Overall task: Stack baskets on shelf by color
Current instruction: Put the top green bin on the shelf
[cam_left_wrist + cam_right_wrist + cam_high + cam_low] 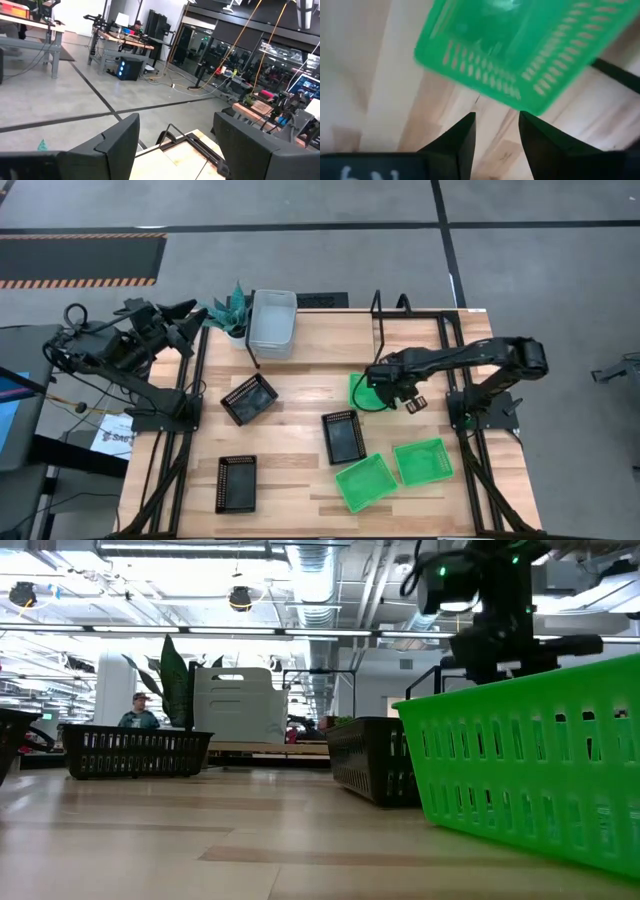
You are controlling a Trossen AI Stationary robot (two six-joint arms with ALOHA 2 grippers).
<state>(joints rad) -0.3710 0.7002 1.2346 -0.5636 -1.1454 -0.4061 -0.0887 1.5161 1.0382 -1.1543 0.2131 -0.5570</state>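
Observation:
A green basket (358, 387) lies on the table just in front of the black wire shelf (378, 305); my right gripper (378, 386) hovers over it, open and narrow. In the right wrist view the basket (515, 45) lies just ahead of the gripper (497, 125). Two more green baskets (366, 482) (423, 461) rest flat near the front right. Three black baskets (249, 398) (343, 436) (236, 483) lie on the table. The grey-white baskets (273, 323) sit nested at the shelf's left end. My left gripper (190, 315) (175, 145) is open, off the table's far left corner. My right gripper comes from above, slanting down at the green basket's slotted side wall (520, 100). One fingertip (527, 120) stands right at the wall's lower corner. I cannot tell whether it touches; nothing is between the fingers.
A teal spiky potted plant (232, 310) stands at the far edge, left of the grey-white baskets. The shelf's thin upright loops (403, 303) rise behind the right gripper. In the low view a person (135, 712) sits in the room beyond the table.

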